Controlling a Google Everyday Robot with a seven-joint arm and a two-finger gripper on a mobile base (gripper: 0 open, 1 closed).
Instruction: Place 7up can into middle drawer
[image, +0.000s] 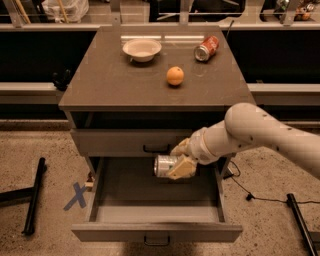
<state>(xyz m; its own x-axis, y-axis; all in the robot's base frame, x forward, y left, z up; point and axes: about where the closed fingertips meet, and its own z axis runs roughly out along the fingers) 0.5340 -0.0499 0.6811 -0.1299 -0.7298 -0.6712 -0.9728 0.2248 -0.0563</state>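
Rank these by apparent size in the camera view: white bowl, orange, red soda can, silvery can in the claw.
1. White round bowl.
2. Red soda can and dented silvery can: alike, the latter nearer and partly covered by the claw over the open grey drawer.
3. Round orange fruit.

Two soda cans: one silvery 7up can (162, 166), clasped in the single gripper (176, 163) just above the open middle drawer (115, 232), and one red can (207, 48) lying on its side on the table top. Two drawers: that open one and one closed drawer (125, 142) above it. One orange (175, 76), one bowl (142, 49), one table (110, 80), one blue cross (76, 195) on the floor.
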